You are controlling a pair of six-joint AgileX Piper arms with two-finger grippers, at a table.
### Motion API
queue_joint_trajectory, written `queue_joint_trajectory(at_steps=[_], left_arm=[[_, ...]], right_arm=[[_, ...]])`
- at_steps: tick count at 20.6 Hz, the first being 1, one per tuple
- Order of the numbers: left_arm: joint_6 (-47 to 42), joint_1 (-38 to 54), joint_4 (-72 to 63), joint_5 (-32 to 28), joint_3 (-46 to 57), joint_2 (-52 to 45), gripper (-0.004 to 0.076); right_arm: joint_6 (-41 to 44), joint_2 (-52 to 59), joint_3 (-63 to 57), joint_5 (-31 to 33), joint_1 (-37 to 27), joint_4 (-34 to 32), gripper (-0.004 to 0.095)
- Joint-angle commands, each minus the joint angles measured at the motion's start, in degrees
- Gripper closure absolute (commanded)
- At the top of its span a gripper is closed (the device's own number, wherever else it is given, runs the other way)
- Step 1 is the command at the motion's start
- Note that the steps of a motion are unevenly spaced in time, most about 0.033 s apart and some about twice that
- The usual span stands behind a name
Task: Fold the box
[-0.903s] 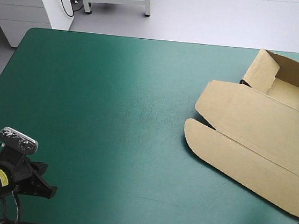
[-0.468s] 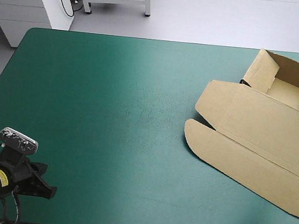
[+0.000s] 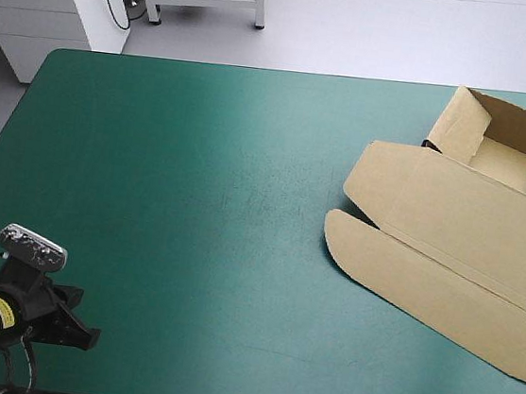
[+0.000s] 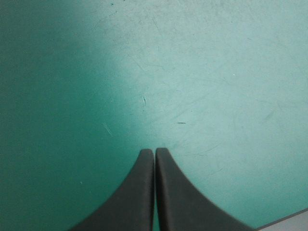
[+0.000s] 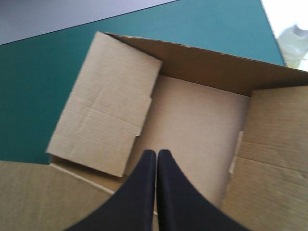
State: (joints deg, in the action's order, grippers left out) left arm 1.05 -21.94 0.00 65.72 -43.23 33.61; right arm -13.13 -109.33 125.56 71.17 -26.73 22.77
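- Poising right gripper, fingers pressed together, above the box tray.
- Probably pushing the side wall squarely, avoiding creases.
- Parking left gripper, fingers closed, over teal-green cover.

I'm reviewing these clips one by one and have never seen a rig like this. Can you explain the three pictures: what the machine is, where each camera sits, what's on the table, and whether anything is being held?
This is a robot with two arms working at a table with a teal-green cover. The wide picture is taken from above and behind the robot. The other two come from cameras on the wrists, each looking along that arm's black two-fingered gripper. The left gripper is shut over bare cover near the table's near left corner and holds nothing. The right gripper is also shut. It hangs above the open tray end of the box, with nothing visible between its fingers. The box, a cut sheet of brown board, lies at the table's right side. Its walls are raised at the far end and its lid lies flat toward the near edge.
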Motion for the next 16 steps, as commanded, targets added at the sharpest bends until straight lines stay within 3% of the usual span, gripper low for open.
queue_joint_trajectory(at_steps=[1, 3, 6, 10, 16], left_arm=[[-0.5, -0.3, -1.9, -2.7, -1.4, 0.2, 0.0732], [-0.5, -0.3, -2.1, -2.8, -1.4, 0.2, 0.0732], [-0.5, -0.3, -2.1, -2.8, -1.4, 0.2, 0.0732], [-0.5, -0.3, -2.1, -3.0, -1.4, 0.2, 0.0732], [-0.5, -0.3, -2.1, -6.8, -1.4, 0.2, 0.0732]], right_arm=[[-0.9, 5.9, 0.3, 0.5, 8.5, -2.4, 0.0916], [1.4, 7.0, 0.1, 0.5, 15.2, -10.6, 0.0917], [2.5, 8.2, 0.1, 0.5, 20.9, -15.1, 0.0917], [3.6, 10.7, -0.4, 0.5, 27.7, -16.0, 0.0917], [1.8, 24.3, -18.8, -1.3, 28.9, -16.5, 0.0917]])
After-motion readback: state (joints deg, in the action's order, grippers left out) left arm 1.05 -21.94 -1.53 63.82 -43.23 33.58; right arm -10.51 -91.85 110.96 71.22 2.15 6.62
